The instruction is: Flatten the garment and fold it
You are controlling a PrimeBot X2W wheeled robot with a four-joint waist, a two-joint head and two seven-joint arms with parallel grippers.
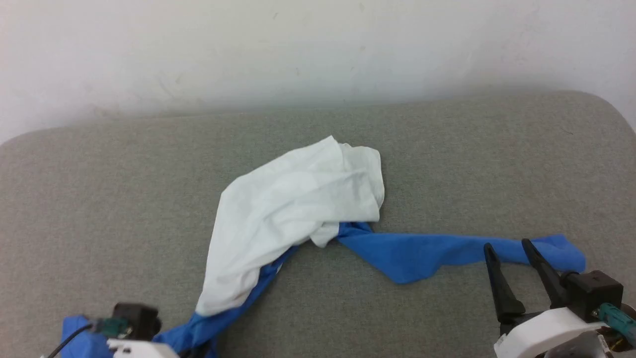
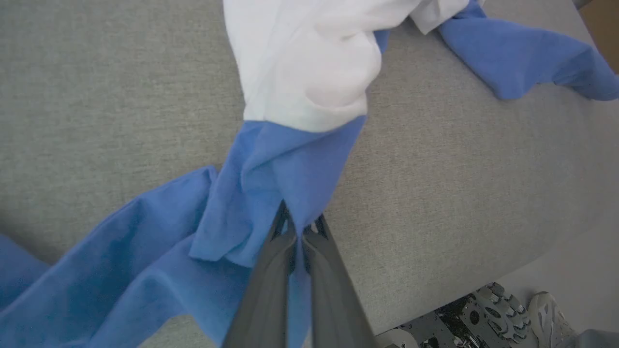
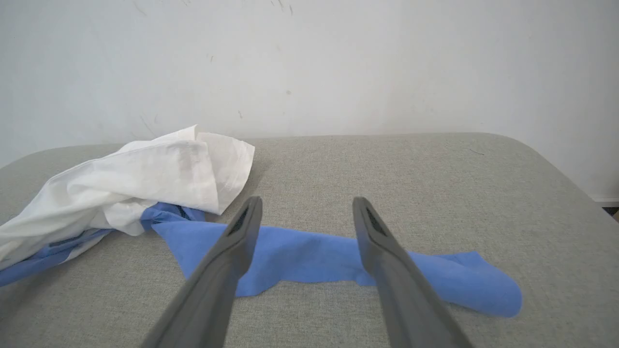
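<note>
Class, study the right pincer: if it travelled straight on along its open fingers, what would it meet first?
Either the blue sleeve of the garment or the white wall beyond the grey cushion ahead of the right pincer. Its height over the cloth is unclear, so it might meet the sleeve or skim past.

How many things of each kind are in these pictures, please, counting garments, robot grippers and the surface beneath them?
Garments: 1, the thin white shirt with bright blue sleeves
Grippers: 2, the left gripper and the right gripper, dark and two-fingered
Surfaces: 1, the grey padded fabric surface
Total: 4
</note>
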